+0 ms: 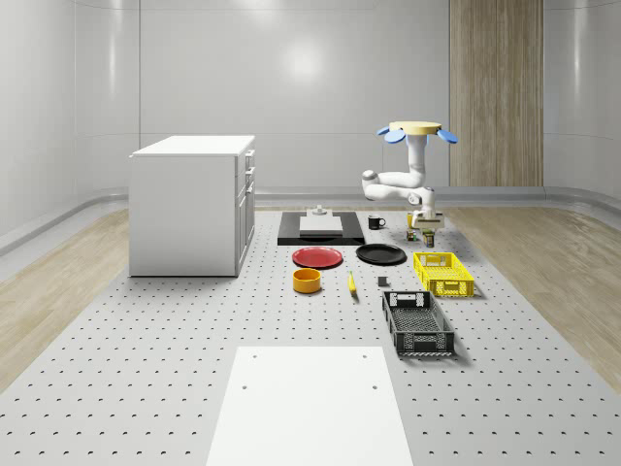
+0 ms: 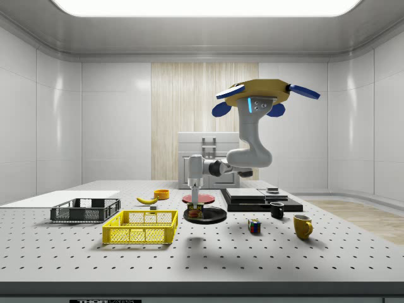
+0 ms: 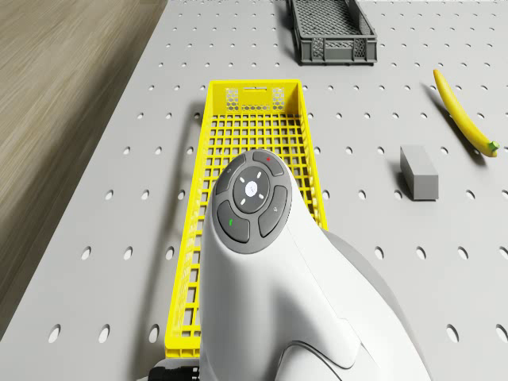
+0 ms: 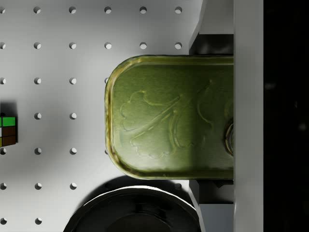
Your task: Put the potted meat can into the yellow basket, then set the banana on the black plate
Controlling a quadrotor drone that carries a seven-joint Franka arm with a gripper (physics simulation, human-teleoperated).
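The potted meat can point(image 4: 164, 116), olive green with an embossed lid, sits between my fingers point(image 4: 212, 44), and my gripper point(image 4: 213, 116) is shut on it. In the side view the gripper point(image 2: 197, 202) holds the can point(image 2: 197, 212) clear above the table, beside the black plate point(image 2: 205, 216). The yellow basket point(image 1: 443, 273) lies just in front of the can point(image 1: 424, 234). The banana point(image 1: 351, 283) lies on the table, near the black plate point(image 1: 380, 254). The drone point(image 1: 422, 131) hovers beyond the far end of the basket.
A black crate point(image 1: 416, 322) stands in front of the basket. A red plate point(image 1: 317, 257) and orange bowl point(image 1: 307, 281) sit beside the black plate. A Rubik's cube point(image 2: 254, 226), yellow mug point(image 2: 302, 226) and black mug point(image 2: 276, 210) are nearby. A grey block point(image 3: 418, 171) lies near the banana point(image 3: 464, 123). A white cabinet point(image 1: 192, 204) stands at the whole-scene view's left.
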